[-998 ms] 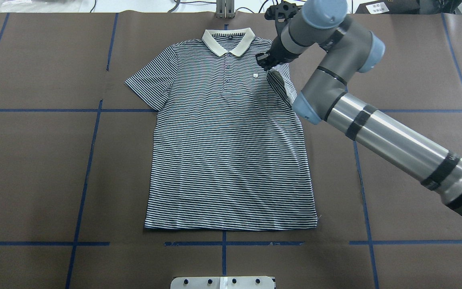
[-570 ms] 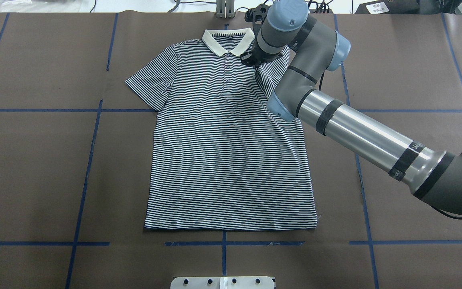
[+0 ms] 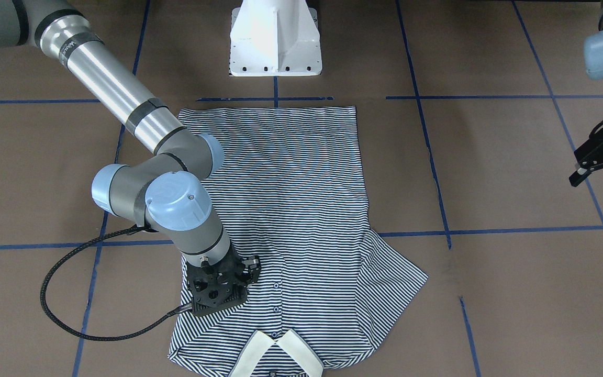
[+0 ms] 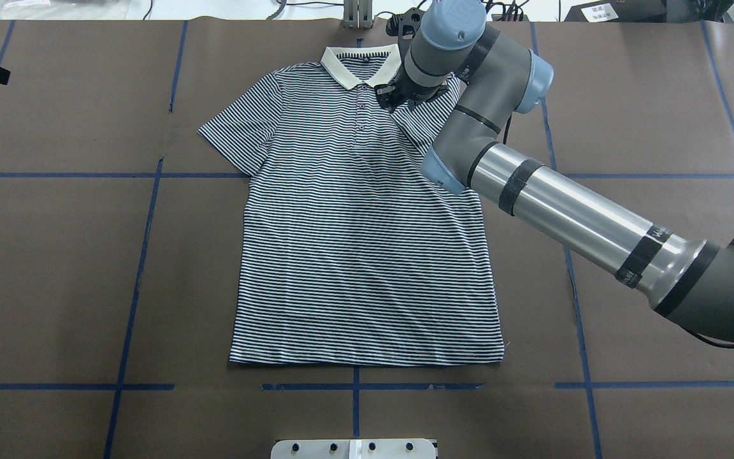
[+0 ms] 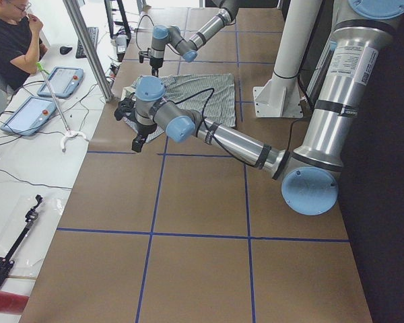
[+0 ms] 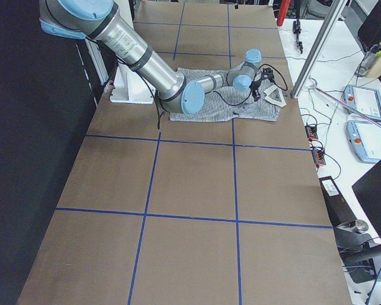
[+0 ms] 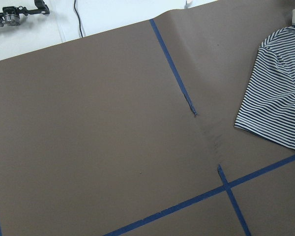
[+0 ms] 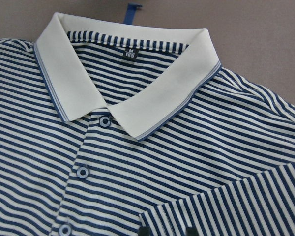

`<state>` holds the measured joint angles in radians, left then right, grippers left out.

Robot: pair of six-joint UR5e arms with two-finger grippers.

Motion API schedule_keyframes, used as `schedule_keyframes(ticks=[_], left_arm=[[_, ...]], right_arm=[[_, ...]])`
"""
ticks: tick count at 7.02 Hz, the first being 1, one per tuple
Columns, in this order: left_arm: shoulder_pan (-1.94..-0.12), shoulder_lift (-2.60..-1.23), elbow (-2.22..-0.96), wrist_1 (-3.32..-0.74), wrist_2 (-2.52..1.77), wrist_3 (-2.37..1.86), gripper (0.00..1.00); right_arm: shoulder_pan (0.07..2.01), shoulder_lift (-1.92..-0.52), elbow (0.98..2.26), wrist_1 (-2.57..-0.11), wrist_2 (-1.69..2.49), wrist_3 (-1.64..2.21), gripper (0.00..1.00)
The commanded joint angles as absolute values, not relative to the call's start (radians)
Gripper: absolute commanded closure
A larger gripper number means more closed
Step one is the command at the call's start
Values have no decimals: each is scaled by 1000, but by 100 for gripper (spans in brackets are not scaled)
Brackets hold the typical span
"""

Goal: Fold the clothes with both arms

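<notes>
Polo shirt (image 4: 360,255) with thin blue and white stripes lies front up in the middle of the brown worktop (image 4: 55,255). Its cream collar (image 4: 341,67) is by the far edge, away from the robot. Its bottom hem is toward the edge where the white base (image 3: 275,36) stands.

The right gripper (image 4: 390,102) is down on the chest, just beside the collar. It is letting go of the edge of one sleeve (image 4: 419,124), and that sleeve is turned in over the front of the shirt. Two black fingertips (image 8: 145,230) show at the sleeve's hem in the right wrist view. The other sleeve (image 4: 239,131) lies flat and spread out on the worktop.

The left gripper (image 3: 602,170) hangs over the left side of the worktop, well apart from the shirt. Its two fingers are spread wide and hold nothing.
</notes>
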<state>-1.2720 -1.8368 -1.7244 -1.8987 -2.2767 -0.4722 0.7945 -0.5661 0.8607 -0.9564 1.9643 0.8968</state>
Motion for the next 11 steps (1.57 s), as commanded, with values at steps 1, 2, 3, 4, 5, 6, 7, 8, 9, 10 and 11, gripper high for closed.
schedule_keyframes(ticks=[1, 2, 3, 4, 5, 6, 7, 8, 9, 10, 11], left_arm=[[-1093, -1923, -1721, -1901, -2084, -866, 0], [-972, -1969, -1692, -1901, -1943, -1000, 0], [-912, -2032, -1598, -1945, -1828, -1081, 0], [-881, -2055, -1471, -2089, -1809, -1153, 0], [-873, -2074, -1353, -2238, -1806, -1198, 0], [-850, -2116, -1291, -2261, -1760, -1201, 0], [-813, -2141, -1249, -2267, -1706, -1206, 0], [-810, -2157, -1233, -2267, -1701, -1206, 0], [-796, -2163, -1223, -2267, -1698, -1204, 0], [-789, -2189, -1180, -2267, -1662, -1204, 0], [-787, -2197, -1167, -2267, -1657, -1203, 0]], right_arm=[[802, -590, 984, -1095, 2052, 1018, 0], [808, -651, 1153, -1270, 2074, 1019, 0], [818, -769, 1325, -1328, 2089, 1017, 0], [836, -846, 1415, -1331, 2121, 1014, 0], [856, -911, 1475, -1331, 2153, 1005, 0], [871, -951, 1511, -1331, 2167, 1002, 0], [896, -978, 1526, -1331, 2187, 980, 0], [917, -1000, 1528, -1333, 2198, 898, 0], [925, -1026, 1525, -1332, 2198, 824, 0], [931, -1032, 1522, -1333, 2197, 790, 0], [931, -1034, 1519, -1333, 2195, 790, 0]])
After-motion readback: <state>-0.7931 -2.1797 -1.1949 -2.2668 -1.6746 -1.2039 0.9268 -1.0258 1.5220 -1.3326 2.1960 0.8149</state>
